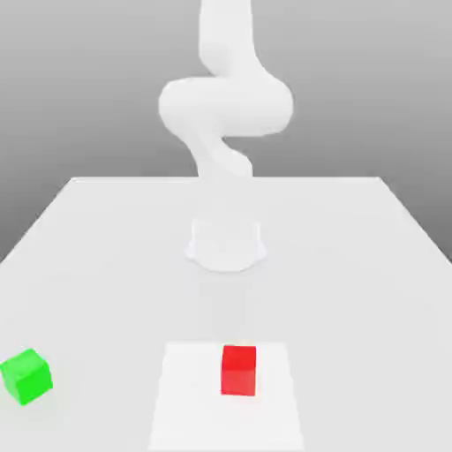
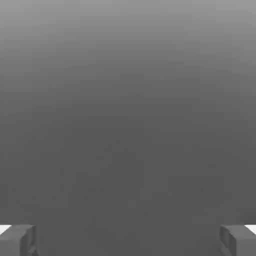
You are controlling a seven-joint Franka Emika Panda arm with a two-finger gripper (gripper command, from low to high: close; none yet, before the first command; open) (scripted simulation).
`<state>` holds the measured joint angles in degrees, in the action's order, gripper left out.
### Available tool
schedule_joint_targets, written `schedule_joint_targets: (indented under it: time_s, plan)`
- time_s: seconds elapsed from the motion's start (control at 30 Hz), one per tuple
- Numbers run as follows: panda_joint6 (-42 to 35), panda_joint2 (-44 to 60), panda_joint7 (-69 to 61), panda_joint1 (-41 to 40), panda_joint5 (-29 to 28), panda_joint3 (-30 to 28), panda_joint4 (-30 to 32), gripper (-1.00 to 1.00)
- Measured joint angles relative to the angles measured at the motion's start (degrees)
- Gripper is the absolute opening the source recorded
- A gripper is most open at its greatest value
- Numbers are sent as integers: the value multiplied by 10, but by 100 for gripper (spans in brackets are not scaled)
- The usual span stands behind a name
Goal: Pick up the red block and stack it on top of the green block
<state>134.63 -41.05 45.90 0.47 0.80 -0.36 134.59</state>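
The red block (image 1: 238,369) sits on a paler square patch (image 1: 190,397) of the table, near the front edge and about in the middle. The green block (image 1: 26,375) rests on the table far off toward the exterior view's left, well apart from the red one. In the hand view my gripper (image 2: 128,241) is open. Its two grey fingertips (image 2: 20,240) stand wide apart with nothing between them, against a plain grey background. The white arm (image 1: 225,106) rises folded behind the blocks.
The arm's round base (image 1: 226,244) stands in the middle of the white table (image 1: 353,265), behind the red block. The table's far edge runs across behind the base, and its side edges slope outward toward the front.
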Motion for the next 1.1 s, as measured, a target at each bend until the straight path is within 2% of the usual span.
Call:
schedule_joint_targets:
  time_s: [0.4,0.63,0.83,0.87,1.1]
  plan:
    - [151,258,14,16,27,4,146,0]
    - [238,403,53,17,-1,10,228,0]
    - [339,527,63,20,-12,6,223,0]
    - [356,546,63,20,-12,6,221,-100]
    - [360,550,65,19,-14,7,220,-100]
